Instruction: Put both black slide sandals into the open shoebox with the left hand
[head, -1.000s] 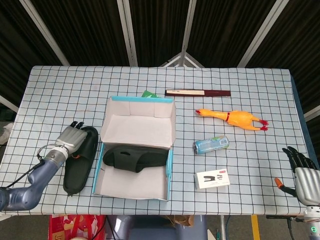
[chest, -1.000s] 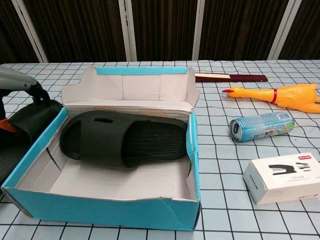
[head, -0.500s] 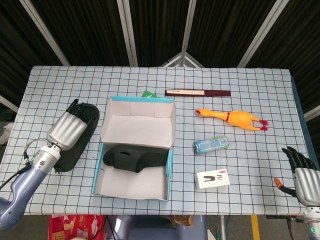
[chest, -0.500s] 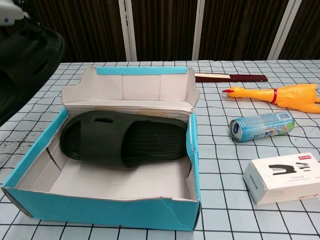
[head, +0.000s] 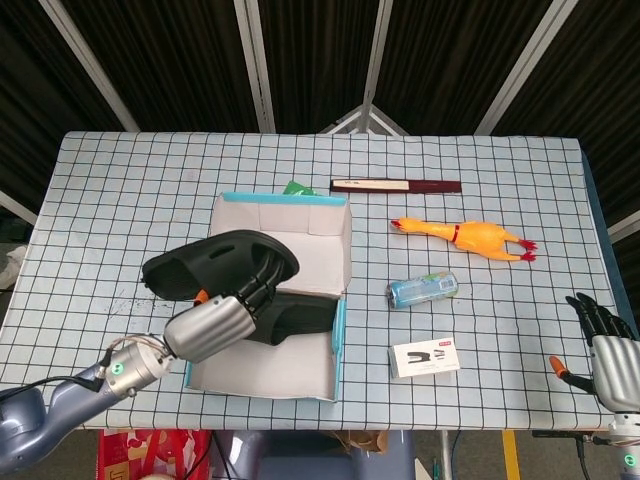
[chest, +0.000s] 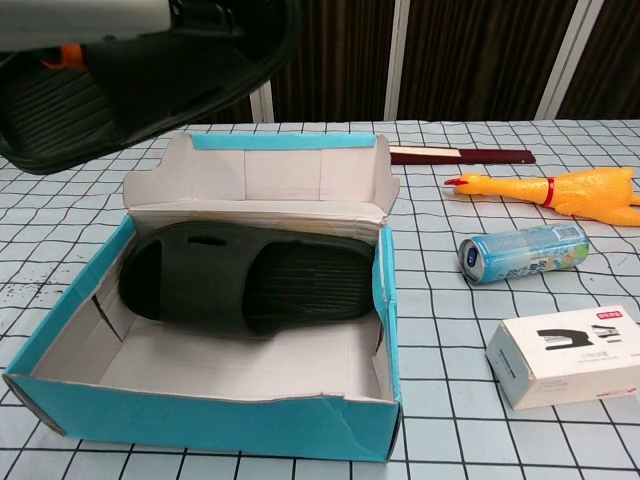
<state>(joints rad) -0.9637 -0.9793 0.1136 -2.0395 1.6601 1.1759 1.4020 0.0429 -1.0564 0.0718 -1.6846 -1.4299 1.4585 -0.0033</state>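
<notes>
My left hand (head: 212, 328) grips a black slide sandal (head: 215, 264) and holds it in the air over the left side of the open shoebox (head: 325, 372). In the chest view this held sandal (chest: 150, 80) hangs at the top left, above the box's back flap, with the left hand (chest: 95, 20) at the frame's top edge. A second black sandal (chest: 250, 280) lies flat inside the shoebox (chest: 200, 415), toward its back wall. My right hand (head: 605, 340) rests at the table's near right corner, its fingers apart, holding nothing.
Right of the box lie a blue can (head: 422, 289) on its side, a white stapler box (head: 425, 357), a yellow rubber chicken (head: 465, 237) and a long dark flat case (head: 396, 186). A green item (head: 295, 187) peeks out behind the box.
My left hand has lifted the sandal off the table left of the box and carried it right, so it now hangs over the box. The right hand has not moved.
</notes>
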